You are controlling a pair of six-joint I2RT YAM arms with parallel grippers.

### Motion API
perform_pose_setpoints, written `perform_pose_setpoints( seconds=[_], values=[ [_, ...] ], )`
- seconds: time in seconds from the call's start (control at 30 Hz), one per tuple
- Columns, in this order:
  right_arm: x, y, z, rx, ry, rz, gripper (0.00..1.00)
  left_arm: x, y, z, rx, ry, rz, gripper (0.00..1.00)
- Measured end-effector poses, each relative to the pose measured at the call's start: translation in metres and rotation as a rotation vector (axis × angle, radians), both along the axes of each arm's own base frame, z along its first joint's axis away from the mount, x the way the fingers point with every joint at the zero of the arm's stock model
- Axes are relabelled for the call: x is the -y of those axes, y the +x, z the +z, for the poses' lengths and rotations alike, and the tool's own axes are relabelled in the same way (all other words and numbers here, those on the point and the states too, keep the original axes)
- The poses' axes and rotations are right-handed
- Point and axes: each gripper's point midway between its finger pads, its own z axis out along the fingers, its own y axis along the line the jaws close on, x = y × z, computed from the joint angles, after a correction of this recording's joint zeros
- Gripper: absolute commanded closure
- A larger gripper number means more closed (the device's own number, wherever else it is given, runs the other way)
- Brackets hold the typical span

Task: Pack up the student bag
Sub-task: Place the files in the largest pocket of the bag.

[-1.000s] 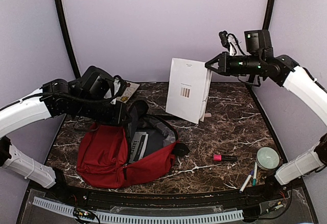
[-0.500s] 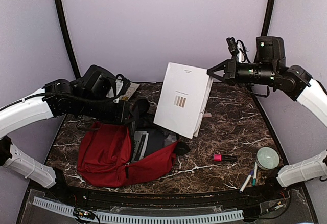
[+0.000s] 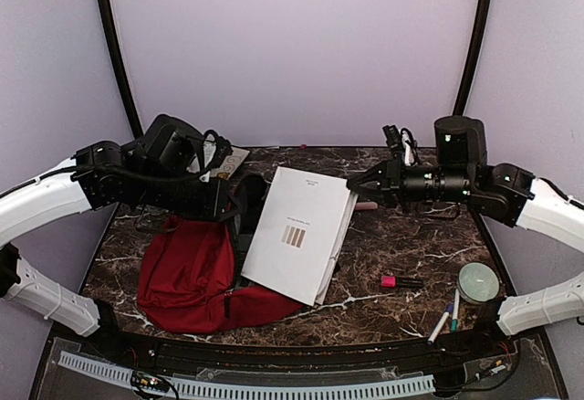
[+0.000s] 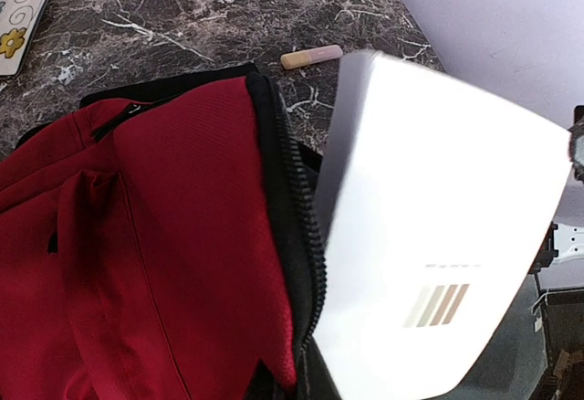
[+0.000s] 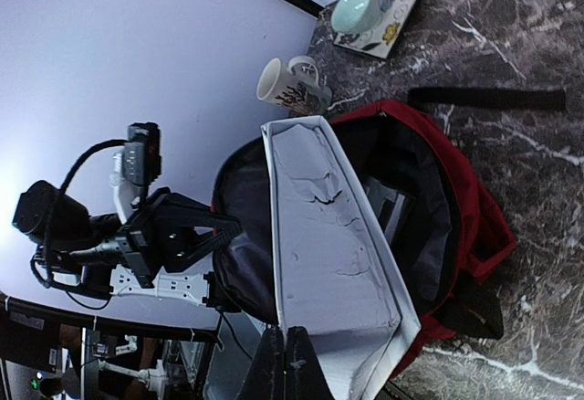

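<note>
Student bag (image 3: 182, 272) rim in L pincer (image 3: 228, 206)

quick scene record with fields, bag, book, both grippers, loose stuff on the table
student bag: dark red, lying on the marble table, main compartment open
white book: tilted over the bag's opening
right gripper: shut on the book's corner
left gripper: shut on the bag's opening edge
loose items: pink highlighter, two pens, eraser
</note>
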Motion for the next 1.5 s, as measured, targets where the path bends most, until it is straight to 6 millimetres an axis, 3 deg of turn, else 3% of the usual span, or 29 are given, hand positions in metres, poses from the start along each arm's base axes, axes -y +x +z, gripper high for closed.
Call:
perform_pose_setpoints(
  seconds=[0.23, 0.47, 0.7, 0.9, 1.23, 1.5],
  values=[
    [-0.005, 0.005, -0.05, -0.121, 0.018, -0.084, 1.0, -0.002, -0.005, 0.002, -0.007, -0.037, 0.003, 1.0],
    [-0.024, 0.019, -0.101, -0.218, 0.035, -0.118, 1.0, 0.001, -0.007, -0.004, -0.034, -0.058, 0.009, 1.0],
    [-0.02, 0.019, -0.121, -0.236, 0.007, -0.141, 1.0, 0.002, -0.007, -0.004, -0.046, -0.078, 0.021, 1.0],
    [-0.004, 0.006, -0.161, -0.313, 0.032, -0.18, 1.0, 0.0, -0.009, -0.008, -0.067, -0.098, 0.047, 1.0],
    [-0.006, 0.011, -0.158, -0.297, 0.063, -0.228, 1.0, 0.018, -0.002, -0.013, -0.136, -0.149, 0.092, 1.0],
    [0.001, 0.023, -0.158, -0.262, 0.069, -0.315, 1.0, 0.068, 0.026, -0.001, -0.165, -0.171, 0.075, 1.0]
  ],
)
